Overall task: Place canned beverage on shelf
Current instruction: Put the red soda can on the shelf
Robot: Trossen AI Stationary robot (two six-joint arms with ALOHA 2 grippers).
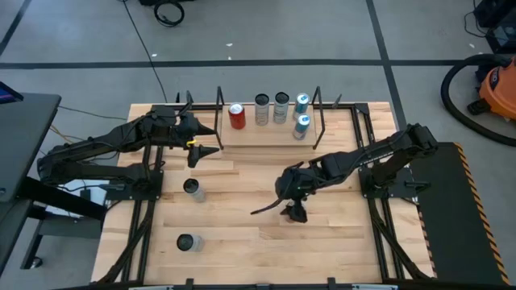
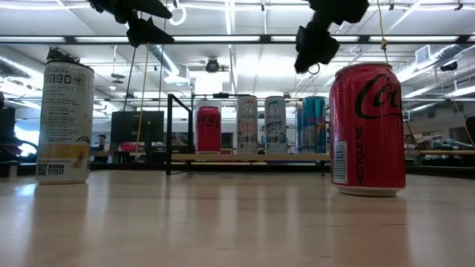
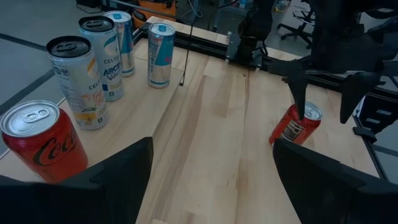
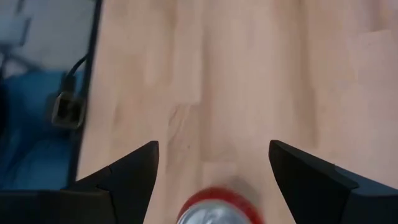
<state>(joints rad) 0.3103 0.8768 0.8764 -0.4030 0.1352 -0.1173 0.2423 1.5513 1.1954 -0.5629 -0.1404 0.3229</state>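
Right gripper (image 4: 211,168) open above upright red aluminium cola can (image 3: 296,124); rigid, slick, dentable, so grasp mid-body

We see the light-wood shelf (image 1: 266,127) holding five upright cans. A red cola can (image 2: 367,130) stands upright on the tabletop (image 1: 242,217).

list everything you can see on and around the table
table: one, light wood, centre
shelf: one, light wood with black rod ends, table's far edge
red shelf can: one, red, shelf's left end
pale shelf cans: two, white-silver, shelf middle
teal cans: two, teal, shelf's right end
loose pale cans: two, pale, table's left half
loose red can: one, red, under right gripper
left gripper: open, empty, near shelf's left end
right gripper: open, above loose red can
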